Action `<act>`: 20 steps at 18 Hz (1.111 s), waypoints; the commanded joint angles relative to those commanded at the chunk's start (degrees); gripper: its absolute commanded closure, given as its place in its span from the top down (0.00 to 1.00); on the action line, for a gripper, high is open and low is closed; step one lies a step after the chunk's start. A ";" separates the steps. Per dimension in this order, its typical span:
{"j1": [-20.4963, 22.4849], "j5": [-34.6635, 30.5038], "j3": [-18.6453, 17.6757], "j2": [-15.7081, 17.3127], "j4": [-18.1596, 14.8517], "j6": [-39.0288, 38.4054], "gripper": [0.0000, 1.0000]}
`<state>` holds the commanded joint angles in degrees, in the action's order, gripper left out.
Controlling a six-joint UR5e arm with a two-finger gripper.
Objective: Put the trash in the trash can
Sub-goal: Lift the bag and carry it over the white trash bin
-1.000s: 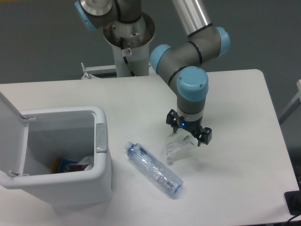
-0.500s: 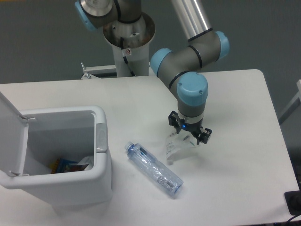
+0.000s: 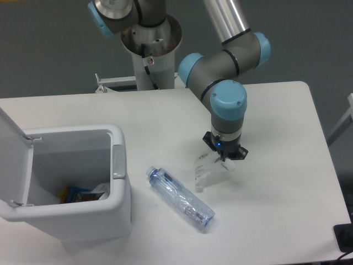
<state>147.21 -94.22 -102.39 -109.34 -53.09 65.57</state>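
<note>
Your gripper (image 3: 223, 158) has drawn its jaws together since a second ago; they now pinch the top of the wrapper (image 3: 207, 171), which rests on the desk (image 3: 276, 182). The bottle (image 3: 180, 198) lies unmoved just beside it, nearer the camera. The trash can (image 3: 71, 185) stands left, lid open, some litter already inside.
</note>
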 joint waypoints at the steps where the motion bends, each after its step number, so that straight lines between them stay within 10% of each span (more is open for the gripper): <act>1: 0.70 0.44 0.52 0.79 -0.09 0.09 0.00; 5: 4.82 11.19 3.33 6.66 -1.32 -1.83 0.00; 10: 4.93 27.50 9.65 13.97 -0.44 -32.31 0.00; 20: -12.28 28.30 14.33 18.64 0.44 -48.95 0.00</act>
<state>134.94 -65.92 -88.07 -90.70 -52.65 16.61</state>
